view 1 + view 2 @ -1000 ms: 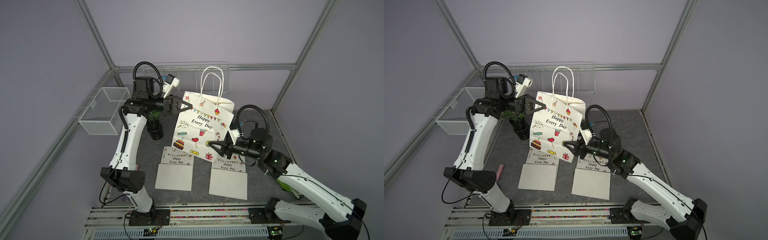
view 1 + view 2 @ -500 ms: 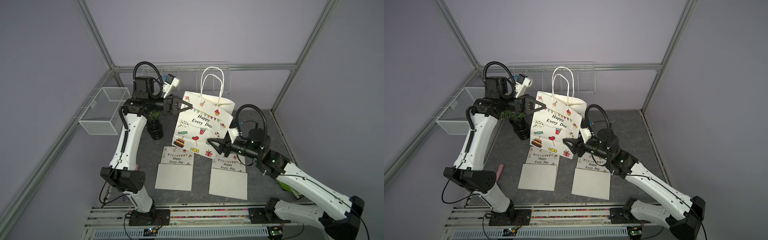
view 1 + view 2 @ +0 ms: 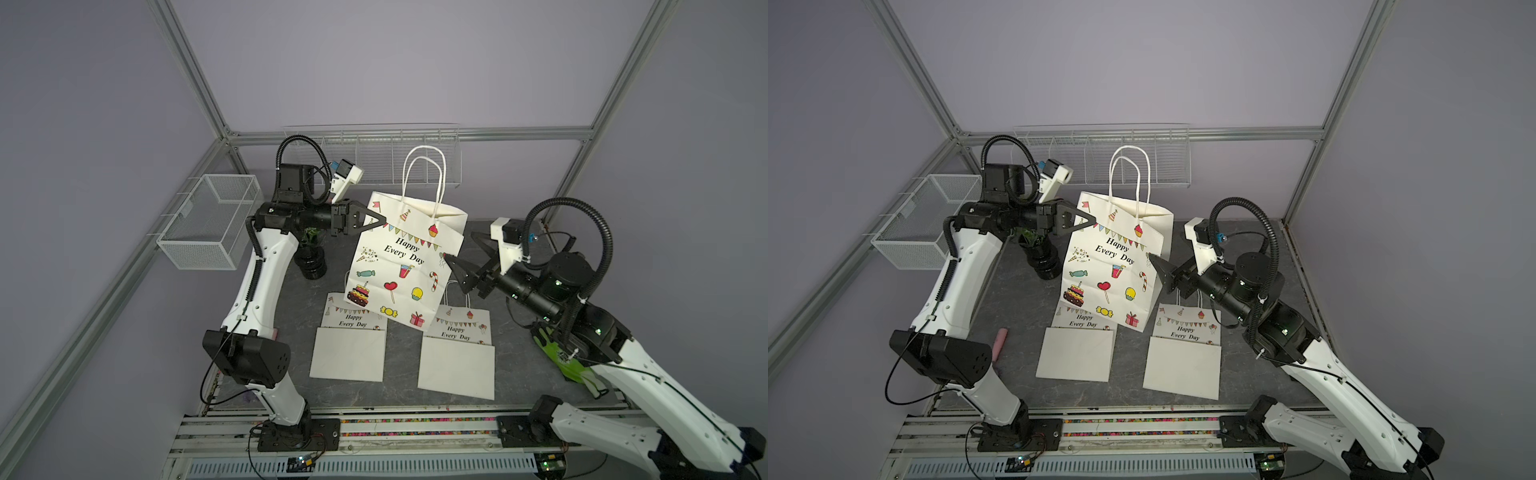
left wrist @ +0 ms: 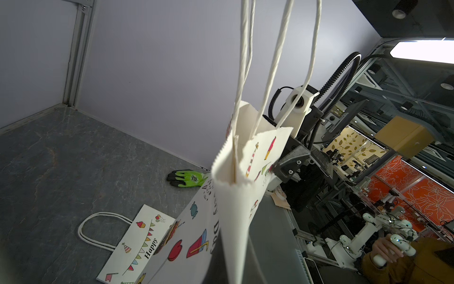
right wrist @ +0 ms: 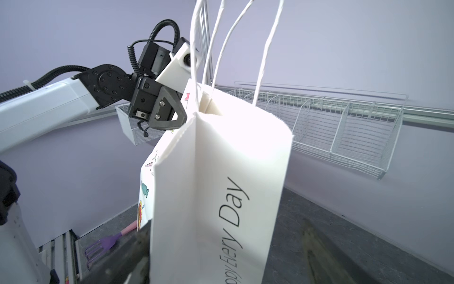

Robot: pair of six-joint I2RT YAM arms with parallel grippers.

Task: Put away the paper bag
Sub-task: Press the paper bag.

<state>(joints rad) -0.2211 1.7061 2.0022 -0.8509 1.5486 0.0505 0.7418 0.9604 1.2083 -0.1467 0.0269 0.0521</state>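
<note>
Left fingers (image 3: 376, 220) clenched on the top corner of the bag (image 3: 399, 270), pinching the front panel just below the rim. Right fingers (image 3: 461, 274) spread wide at the bag's opposite edge. In the right wrist view the side panel stands between them, gripped by neither.

Bag hangs tilted between the two arms, mouth up and handles (image 3: 424, 174) standing free above it. It is over two flat bags (image 3: 353, 345) that lie on the tabletop (image 3: 515, 365). Cannot tell whether its lower corner clears them.

Handling, as a judgement:
- Light, thin paper that creases easily.
- Panels bow and the mouth gapes under a one-corner hold.
- A hard pinch or a twist could tear the rim.
- It will likely swing if moved fast.

Best holds look to be:
- the folded rim near a corner, as on the left;
- a matching pinch high on the right edge to level it;
- the twisted cord handles, the stronger points for hanging or carrying.

Wire rack (image 3: 374, 166) on the back wall and mesh basket (image 3: 212, 224) are possible places for it.
</note>
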